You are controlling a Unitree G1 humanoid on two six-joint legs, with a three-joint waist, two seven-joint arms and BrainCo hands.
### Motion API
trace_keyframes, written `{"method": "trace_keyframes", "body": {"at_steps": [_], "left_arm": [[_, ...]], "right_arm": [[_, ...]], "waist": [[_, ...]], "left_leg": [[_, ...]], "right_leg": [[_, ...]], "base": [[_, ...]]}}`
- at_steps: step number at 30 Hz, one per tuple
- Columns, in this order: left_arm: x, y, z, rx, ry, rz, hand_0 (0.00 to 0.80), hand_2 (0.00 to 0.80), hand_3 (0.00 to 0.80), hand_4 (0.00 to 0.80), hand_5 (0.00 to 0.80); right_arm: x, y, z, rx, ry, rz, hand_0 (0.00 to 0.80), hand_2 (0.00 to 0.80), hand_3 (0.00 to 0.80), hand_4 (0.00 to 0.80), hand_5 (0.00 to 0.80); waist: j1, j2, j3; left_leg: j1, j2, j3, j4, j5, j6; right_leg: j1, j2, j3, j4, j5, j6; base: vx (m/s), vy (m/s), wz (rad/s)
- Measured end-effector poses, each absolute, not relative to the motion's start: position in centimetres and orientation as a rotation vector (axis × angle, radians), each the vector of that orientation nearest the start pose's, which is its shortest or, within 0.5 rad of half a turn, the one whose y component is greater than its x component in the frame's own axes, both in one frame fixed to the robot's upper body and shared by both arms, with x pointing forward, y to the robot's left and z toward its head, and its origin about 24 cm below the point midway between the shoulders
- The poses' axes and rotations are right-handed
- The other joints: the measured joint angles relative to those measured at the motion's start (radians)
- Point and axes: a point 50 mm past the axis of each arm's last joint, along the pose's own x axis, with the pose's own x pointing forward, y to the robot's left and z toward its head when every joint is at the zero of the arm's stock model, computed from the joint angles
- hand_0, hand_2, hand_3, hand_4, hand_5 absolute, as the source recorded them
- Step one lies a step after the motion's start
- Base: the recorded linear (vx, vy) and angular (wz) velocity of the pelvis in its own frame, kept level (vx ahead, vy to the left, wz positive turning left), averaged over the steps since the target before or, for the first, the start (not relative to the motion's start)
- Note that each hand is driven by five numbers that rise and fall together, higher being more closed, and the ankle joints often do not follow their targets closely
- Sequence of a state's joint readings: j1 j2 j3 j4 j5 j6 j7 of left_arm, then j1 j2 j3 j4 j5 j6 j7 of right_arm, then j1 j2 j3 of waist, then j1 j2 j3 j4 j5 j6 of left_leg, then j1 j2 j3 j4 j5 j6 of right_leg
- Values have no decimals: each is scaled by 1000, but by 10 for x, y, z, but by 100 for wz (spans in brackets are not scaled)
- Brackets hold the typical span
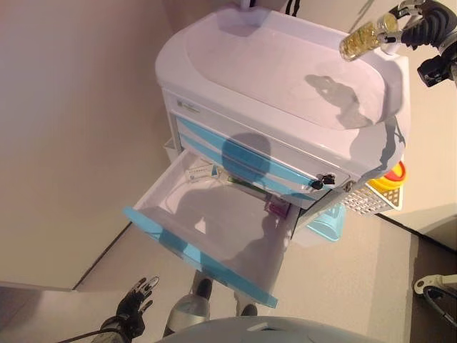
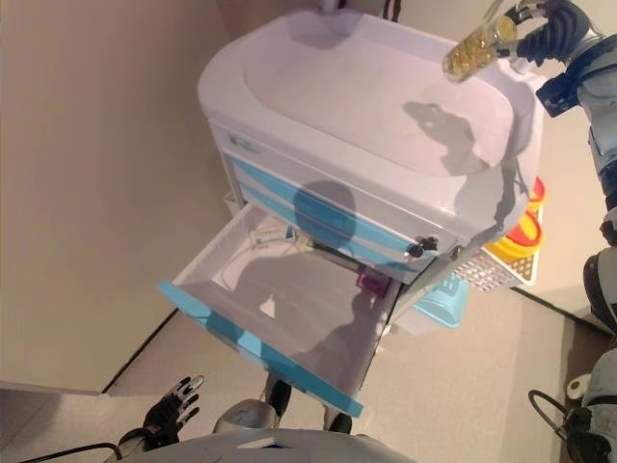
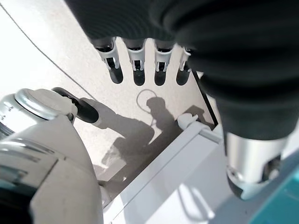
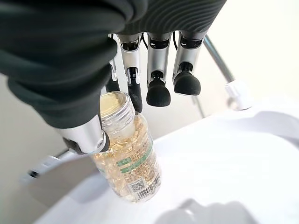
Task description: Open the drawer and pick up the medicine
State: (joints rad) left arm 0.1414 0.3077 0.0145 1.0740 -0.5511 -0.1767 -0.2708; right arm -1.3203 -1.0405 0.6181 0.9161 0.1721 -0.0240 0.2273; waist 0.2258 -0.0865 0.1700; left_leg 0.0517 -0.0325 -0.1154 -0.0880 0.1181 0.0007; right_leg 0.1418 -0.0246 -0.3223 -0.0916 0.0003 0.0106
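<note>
A white cart with blue drawer fronts (image 1: 285, 93) stands before me. Its lowest drawer (image 1: 214, 229) is pulled wide open, with small boxes and a pink packet at its back. My right hand (image 1: 421, 28) is shut on a clear medicine bottle of yellow capsules (image 1: 365, 39) and holds it tilted in the air above the cart's top at the far right. In the right wrist view the thumb (image 4: 86, 137) and fingers (image 4: 159, 88) pinch the bottle (image 4: 128, 158) near its neck. My left hand (image 1: 136, 307) hangs low by the floor, fingers straight, empty.
A white mesh basket with a yellow and red container (image 1: 382, 189) hangs on the cart's right side. A pale blue bin (image 1: 325, 225) sits below it. A wall (image 1: 71, 143) runs along the left. The open drawer's blue front (image 1: 200, 257) juts toward me.
</note>
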Motion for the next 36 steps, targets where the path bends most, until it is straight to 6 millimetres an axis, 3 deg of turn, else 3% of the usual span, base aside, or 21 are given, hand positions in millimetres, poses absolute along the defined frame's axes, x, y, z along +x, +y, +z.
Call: {"method": "trace_keyframes", "body": {"at_steps": [5,10,15,23,24,25,26,27,36], "left_arm": [[83,272,-139,-275,891,275,0,0,0,0,0],[85,280,-134,-245,878,271,0,0,0,0,0],[88,286,-131,-233,867,272,0,0,0,0,0],[91,284,-130,-237,861,260,0,0,0,0,0],[92,284,-129,-240,855,257,0,0,0,0,0],[94,284,-129,-241,849,256,0,0,0,0,0],[94,284,-128,-240,847,256,0,0,0,0,0],[95,284,-128,-240,845,255,0,0,0,0,0],[96,284,-127,-240,841,253,0,0,0,0,0]], "right_arm": [[368,-325,327,-1152,19,-158,800,800,800,800,800],[368,-324,327,-1303,109,-85,800,800,800,800,800],[368,-320,324,-1327,145,-15,800,800,800,800,800],[365,-323,326,-1346,176,10,800,800,800,800,800],[364,-325,327,-1345,182,7,772,772,772,772,772],[364,-325,327,-1344,186,7,536,536,536,536,536],[364,-326,327,-1344,187,8,185,185,185,185,185],[364,-326,327,-1344,188,7,0,0,0,0,0],[362,-328,326,-1361,204,13,0,0,0,0,0]], "waist": [[25,-14,7],[46,-31,16],[48,-51,28],[49,-51,29],[49,-51,29],[50,-50,30],[50,-50,30],[49,-50,30],[45,-44,35]], "left_leg": [[-19,-4,-20,0,10,4],[-26,-6,-35,0,12,2],[-34,-8,-42,0,8,-5],[-50,-17,-52,0,20,6],[-50,-18,-54,0,20,6],[-50,-19,-54,0,20,6],[-50,-19,-54,0,20,6],[-50,-20,-54,0,20,6],[-50,-21,-52,0,20,6]], "right_leg": [[-11,-2,-14,0,-2,3],[-13,-2,-18,0,-6,9],[-17,-2,-18,0,-8,11],[-30,-8,-20,0,-8,11],[-30,-9,-20,0,-8,11],[-30,-10,-20,0,-8,11],[-30,-11,-20,0,-8,11],[-30,-12,-20,0,-8,11],[-30,-13,-19,0,-8,11]], "base": [[27,-14,12],[23,-7,9],[5,1,5],[2,4,3],[-6,-1,5],[-5,-4,3],[0,0,0],[0,0,0],[0,0,0]]}}
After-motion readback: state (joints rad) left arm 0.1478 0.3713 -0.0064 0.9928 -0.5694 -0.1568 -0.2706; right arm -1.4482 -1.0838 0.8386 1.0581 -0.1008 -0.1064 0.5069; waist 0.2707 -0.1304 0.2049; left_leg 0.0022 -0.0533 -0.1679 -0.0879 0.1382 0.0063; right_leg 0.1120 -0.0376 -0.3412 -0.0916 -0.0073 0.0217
